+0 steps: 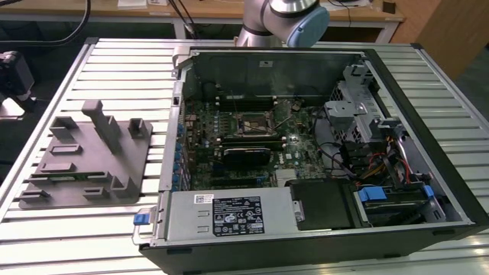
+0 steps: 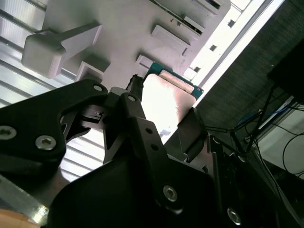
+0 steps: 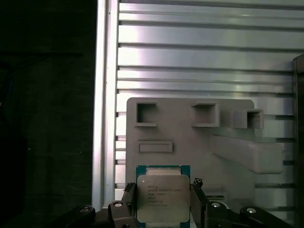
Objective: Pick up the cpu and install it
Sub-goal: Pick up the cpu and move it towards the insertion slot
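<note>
1. Silver metal caught the light in both wrist views: that was your cpu [image 3: 163, 198] [image 2: 168, 99], a flat square chip with a thin green rim along one edge.
2. You had the end effector [image 3: 163, 211] clenched on the cpu, with one of its black fingers [image 3: 199, 202] pressed against each of two opposite sides.
3. In the second wrist view the same grasp showed at a slant. The end effector [image 2: 164, 111] gripped the chip by its edges while glare washed out the top.
4. A grey tray [image 3: 190, 142] [image 2: 123, 28] lay beyond the cpu in both wrist views, its upright posts and square pockets turned toward the cameras. The cpu looked lifted clear of it, though you could not have told that for certain.
5. In the exterior view the tray [image 1: 84, 160] rested on the slatted aluminium table [image 1: 99, 240], toward the exterior view's left and just beside the open case [image 1: 267, 71].
6. The case lay on its side on the table with its board [image 1: 229, 166] exposed. The socket [image 1: 252, 123] sat near the middle of the board, well apart from the tray.
7. Your arm [image 1: 279, 20] rose at the far edge of the table, behind the case.
</note>
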Controlling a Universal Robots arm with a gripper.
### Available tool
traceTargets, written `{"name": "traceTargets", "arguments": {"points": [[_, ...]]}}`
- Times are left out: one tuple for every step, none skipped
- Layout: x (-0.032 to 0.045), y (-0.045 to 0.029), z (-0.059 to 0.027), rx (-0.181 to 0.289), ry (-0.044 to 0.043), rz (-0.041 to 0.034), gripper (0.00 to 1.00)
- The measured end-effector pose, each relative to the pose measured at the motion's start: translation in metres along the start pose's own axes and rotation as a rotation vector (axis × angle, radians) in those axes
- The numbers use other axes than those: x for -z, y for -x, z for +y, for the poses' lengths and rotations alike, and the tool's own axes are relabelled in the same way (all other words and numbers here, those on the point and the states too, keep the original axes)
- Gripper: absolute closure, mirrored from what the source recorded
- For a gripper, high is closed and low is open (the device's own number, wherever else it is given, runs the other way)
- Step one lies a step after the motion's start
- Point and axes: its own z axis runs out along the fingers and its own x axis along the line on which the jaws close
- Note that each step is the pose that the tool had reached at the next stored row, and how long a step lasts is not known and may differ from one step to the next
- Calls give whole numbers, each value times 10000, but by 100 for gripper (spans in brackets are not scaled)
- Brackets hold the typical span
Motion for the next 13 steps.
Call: {"name": "traceTargets", "arguments": {"points": [[12, 0, 0, 0, 1, -1, 46], [24, 1, 1, 0, 2, -2, 46], [37, 1, 2, 0, 2, -4, 46], [52, 2, 2, 0, 3, -5, 46], [66, 2, 3, 0, 3, -5, 46], [79, 3, 4, 0, 5, -5, 46], [93, 4, 4, 0, 6, -5, 46], [106, 4, 5, 0, 7, -6, 46], [119, 4, 6, 0, 7, -6, 46], [131, 5, 6, 0, 8, -6, 46], [143, 6, 7, 0, 8, -6, 46], [155, 6, 7, 0, 9, -6, 46], [166, 6, 8, 0, 10, -7, 46]]}}
